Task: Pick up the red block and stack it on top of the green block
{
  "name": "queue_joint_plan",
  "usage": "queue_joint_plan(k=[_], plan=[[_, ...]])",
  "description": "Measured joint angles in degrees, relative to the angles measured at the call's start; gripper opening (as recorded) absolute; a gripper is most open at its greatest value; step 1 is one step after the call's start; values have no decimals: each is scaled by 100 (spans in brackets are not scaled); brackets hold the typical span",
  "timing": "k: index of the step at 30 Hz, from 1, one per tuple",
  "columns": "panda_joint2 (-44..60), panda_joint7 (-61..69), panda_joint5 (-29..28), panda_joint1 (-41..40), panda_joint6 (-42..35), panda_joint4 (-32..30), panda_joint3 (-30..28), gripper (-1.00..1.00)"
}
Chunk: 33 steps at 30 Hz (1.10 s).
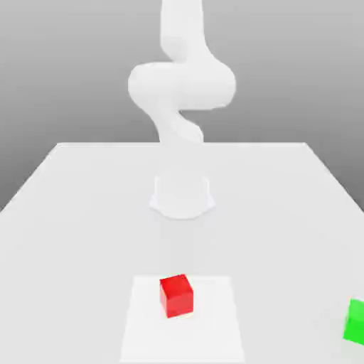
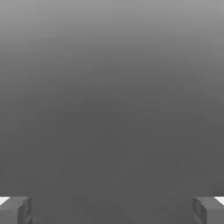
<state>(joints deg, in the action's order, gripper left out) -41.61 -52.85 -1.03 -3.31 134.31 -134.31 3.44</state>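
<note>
The red block (image 1: 176, 295) is a small bright cube resting on the white table (image 1: 85, 213), near the front in the exterior view. At that view's right edge sits the green block (image 1: 355, 321), partly cut off by the frame. In the hand view my gripper (image 2: 112, 210) is open, its two grey fingertips (image 2: 15, 210) standing far apart with nothing between them, against a plain grey background. The white arm (image 1: 181, 92) rises from its base behind the red block and runs out of the top of the exterior view.
A lighter square patch (image 1: 213, 327) on the table lies under the red block. The arm's round base (image 1: 182, 195) stands at the table's middle, behind the blocks. The table's edges narrow towards the back.
</note>
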Motion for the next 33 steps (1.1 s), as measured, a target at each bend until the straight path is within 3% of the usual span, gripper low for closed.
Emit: queue_joint_plan(k=[9, 16, 26, 33], plan=[[1589, -2544, -369, -1112, 911, -916, 1053, 0], [2806, -4438, -586, -1701, 1607, -1614, 1513, 0], [4241, -6263, -53, -1782, 2608, -2478, 1617, 0], [5011, -6896, -802, -1615, 3227, -2359, 1232, 0]])
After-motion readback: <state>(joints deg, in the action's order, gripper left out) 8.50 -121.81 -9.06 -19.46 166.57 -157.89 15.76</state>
